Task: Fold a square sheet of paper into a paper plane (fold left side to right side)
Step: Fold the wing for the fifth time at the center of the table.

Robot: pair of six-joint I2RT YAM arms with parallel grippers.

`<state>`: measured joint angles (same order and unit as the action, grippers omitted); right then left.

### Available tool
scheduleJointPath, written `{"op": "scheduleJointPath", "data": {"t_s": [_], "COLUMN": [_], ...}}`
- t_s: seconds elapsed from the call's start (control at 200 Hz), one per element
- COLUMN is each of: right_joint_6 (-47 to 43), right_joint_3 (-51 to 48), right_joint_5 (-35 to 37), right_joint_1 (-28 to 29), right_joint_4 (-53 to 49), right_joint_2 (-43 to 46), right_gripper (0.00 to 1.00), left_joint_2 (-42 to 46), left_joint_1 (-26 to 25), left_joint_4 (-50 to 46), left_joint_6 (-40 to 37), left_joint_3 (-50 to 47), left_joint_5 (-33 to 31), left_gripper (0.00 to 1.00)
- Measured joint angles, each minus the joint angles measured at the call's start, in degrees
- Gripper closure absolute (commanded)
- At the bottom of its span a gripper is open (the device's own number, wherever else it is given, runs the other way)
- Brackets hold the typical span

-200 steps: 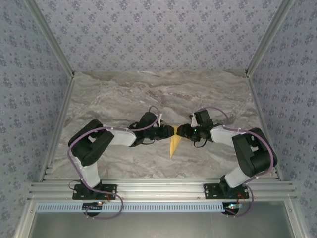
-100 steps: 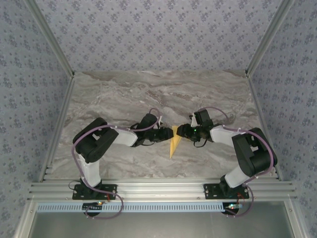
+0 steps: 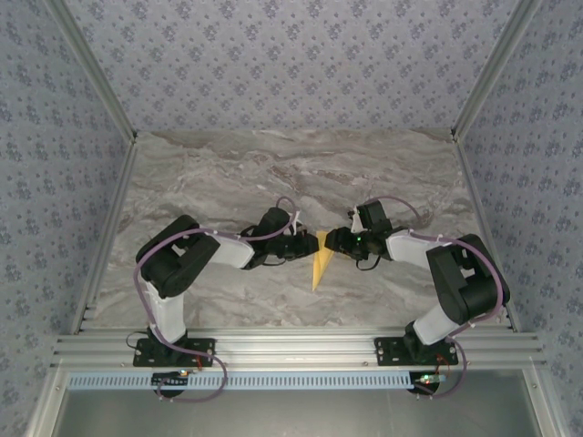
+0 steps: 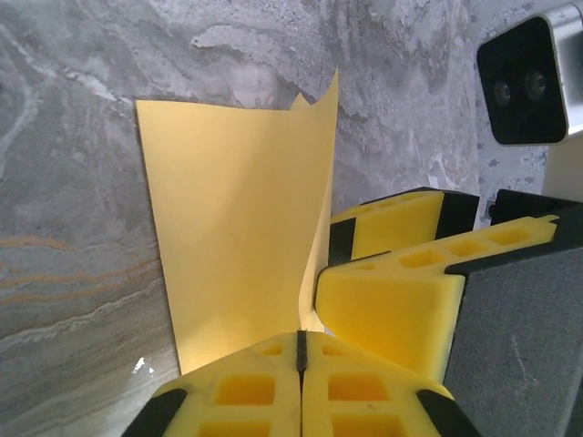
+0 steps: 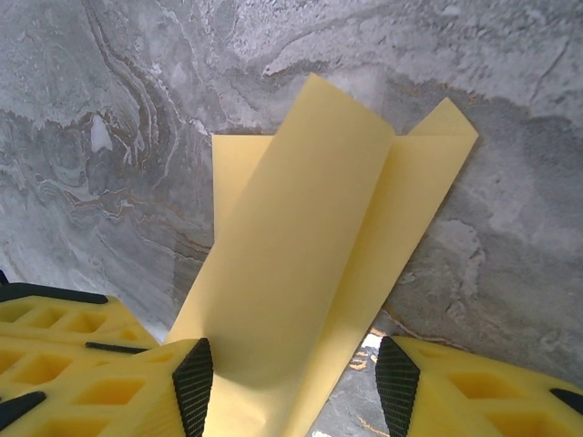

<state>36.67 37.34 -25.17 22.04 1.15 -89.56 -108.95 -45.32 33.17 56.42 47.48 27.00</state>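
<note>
The paper plane (image 3: 318, 264), a narrow yellow-orange taper not yet fully folded, was seen lying near the middle of the marble bench (image 3: 228, 173), with its tip directed toward the near edge and its broad end caught between the two hands. In the left wrist view, the left hand (image 4: 301, 382) was shown with its fingers pressed together, and a raised flap of the paper appeared to be pinched in the seam between them while the lower layer was left flat on the bench. In the right wrist view, the right hand (image 5: 296, 382) was shown spread, its fingers (image 5: 109, 387) set on either side of the paper, with the lifted flap arched between them and nothing gripped. The sheet was judged to be very light, thin and limp: it could be bent by the slightest push, and it could be slid across the smooth stone if it were not pinned. It was also judged easy to crumple or tear, so hold would best be taken at a free edge of the raised flap, close to the broad end, while the lower layer was held down beside the crease. The flap was judged not yet laid over and pressed, so the side-to-side fold was taken to be unfinished.
</note>
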Motion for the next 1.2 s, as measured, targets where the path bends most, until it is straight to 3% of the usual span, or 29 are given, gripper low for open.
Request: {"op": "scheduleJointPath", "data": {"t_s": [0.44, 1.199], "right_joint_6": [0.0, 0.2], "right_joint_3": [-1.0, 2.2], "right_joint_5": [-5.1, -6.2], "right_joint_1": [-4.9, -4.7], "right_joint_4": [2.8, 4.9], "right_joint_2": [1.5, -3.1], "right_gripper": [0.39, 0.39], "left_joint_2": [0.0, 0.0], "left_joint_1": [0.0, 0.0], "left_joint_4": [-0.6, -1.7], "left_joint_6": [-1.2, -1.5], "left_joint_3": [0.8, 0.8], "left_joint_5": [0.0, 0.0], "left_gripper": [1.0, 1.0]}}
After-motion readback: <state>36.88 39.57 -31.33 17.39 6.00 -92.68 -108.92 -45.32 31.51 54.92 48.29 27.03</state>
